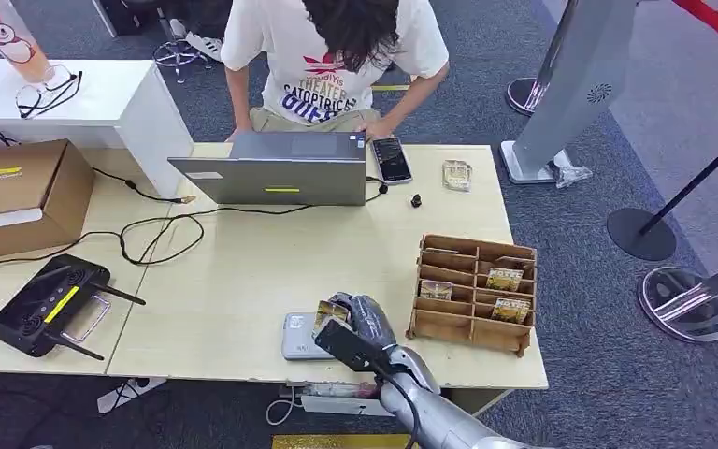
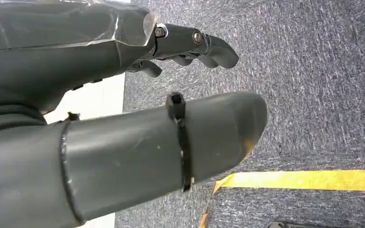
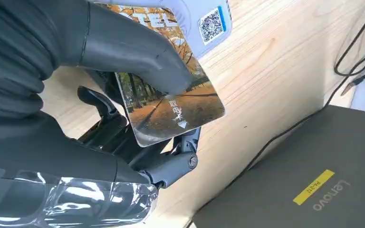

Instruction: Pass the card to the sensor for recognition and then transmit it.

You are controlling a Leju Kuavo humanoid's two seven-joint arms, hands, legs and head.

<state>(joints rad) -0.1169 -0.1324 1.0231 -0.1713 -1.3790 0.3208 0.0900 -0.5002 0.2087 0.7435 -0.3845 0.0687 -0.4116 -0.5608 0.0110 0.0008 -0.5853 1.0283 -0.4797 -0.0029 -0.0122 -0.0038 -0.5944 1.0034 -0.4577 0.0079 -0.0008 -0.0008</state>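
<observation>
My right hand (image 1: 363,323) holds a card (image 1: 329,314) printed with an autumn tree scene, close over the grey card sensor (image 1: 299,336) at the table's near edge. In the right wrist view the thumb (image 3: 138,47) presses the card (image 3: 180,109) against the fingers, and the sensor (image 3: 208,23) with its QR label lies just beyond the card. My left hand (image 2: 138,128) hangs above blue carpet with its fingers apart and nothing in it.
A wooden card rack (image 1: 473,292) with several cards stands right of my hand. A grey laptop (image 1: 280,168), a phone (image 1: 392,159) and a person (image 1: 332,56) are at the far edge. A black controller (image 1: 51,304), cables and a cardboard box (image 1: 19,192) lie left.
</observation>
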